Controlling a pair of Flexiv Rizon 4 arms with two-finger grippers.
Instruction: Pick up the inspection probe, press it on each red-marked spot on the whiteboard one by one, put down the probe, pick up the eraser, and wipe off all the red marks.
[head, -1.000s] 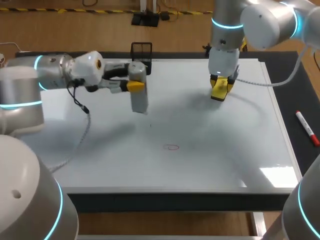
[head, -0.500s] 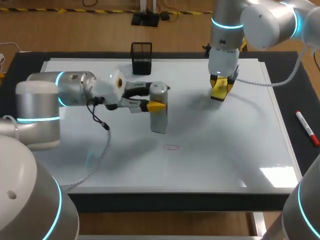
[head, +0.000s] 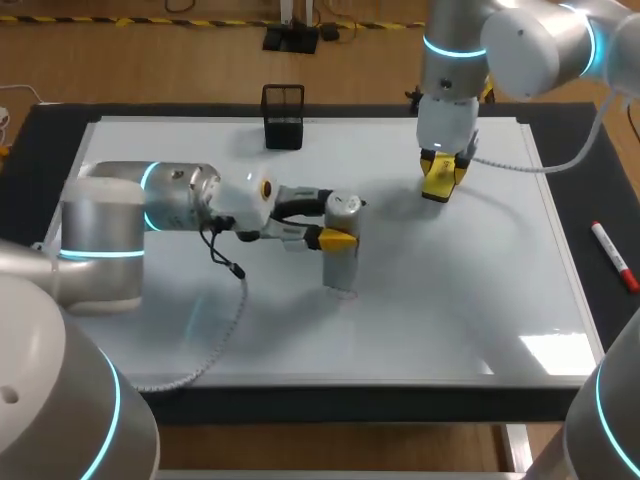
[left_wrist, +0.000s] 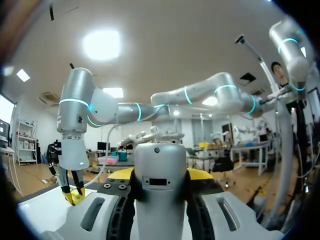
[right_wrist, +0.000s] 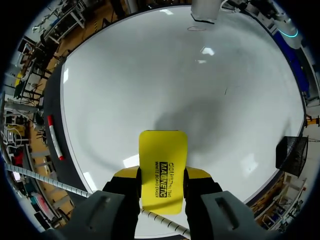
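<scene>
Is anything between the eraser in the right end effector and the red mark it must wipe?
Yes: the probe, held by the left end effector, stands over the red mark; nothing else lies between.

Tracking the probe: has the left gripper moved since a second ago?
Yes. The left gripper, holding the probe, moved rightward and away from the black holder.

This is looking like a robot lab. Two big grey robot arms with glowing blue rings, the left arm (head: 110, 225) and the right arm (head: 520, 45), are hanging over a whiteboard (head: 450, 290). It is lying flat on a black table (head: 600, 170). A red pen (head: 613, 255) is lying beside it.
</scene>
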